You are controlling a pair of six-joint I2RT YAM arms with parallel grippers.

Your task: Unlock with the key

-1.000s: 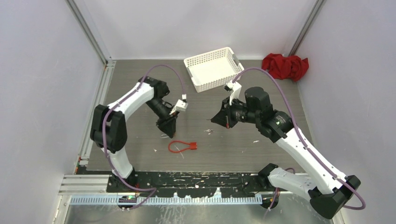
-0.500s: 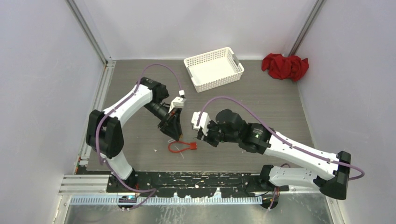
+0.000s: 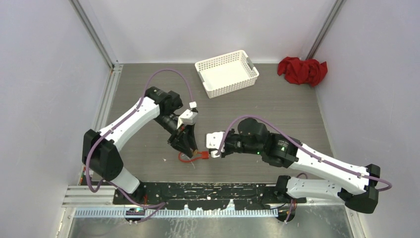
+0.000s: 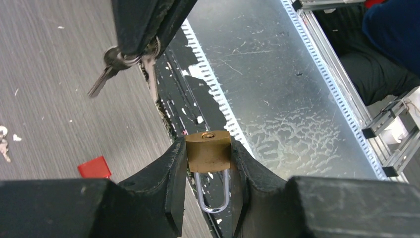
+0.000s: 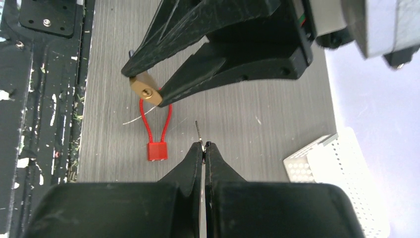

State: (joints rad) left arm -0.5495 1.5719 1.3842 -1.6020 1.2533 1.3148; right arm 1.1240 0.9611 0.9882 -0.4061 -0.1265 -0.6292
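A small brass padlock (image 4: pixel 208 157) with a silver shackle sits clamped between the fingers of my left gripper (image 4: pixel 208 145), its keyhole facing outward. In the right wrist view the padlock (image 5: pixel 146 90) shows at the tips of the left gripper (image 5: pixel 144 87), keyhole toward me. My right gripper (image 5: pixel 204 145) is shut on a key (image 5: pixel 198 130) whose thin blade pokes out toward the padlock, a short gap away. In the left wrist view the key (image 4: pixel 101 82) hangs on a ring under the right gripper (image 4: pixel 141 47). From above, the left gripper (image 3: pixel 190 147) and the right gripper (image 3: pixel 214 153) nearly meet.
A red cable lock (image 3: pixel 193 155) lies on the table just under the two grippers, also red in the right wrist view (image 5: pixel 157 148). A white perforated basket (image 3: pixel 227 73) stands at the back, a red cloth (image 3: pixel 302 70) at the back right. The black rail (image 3: pixel 198 191) runs along the near edge.
My right arm has swung down and left, bringing the key close to the padlock. The left gripper has risen and moved toward the near edge with the padlock still held.
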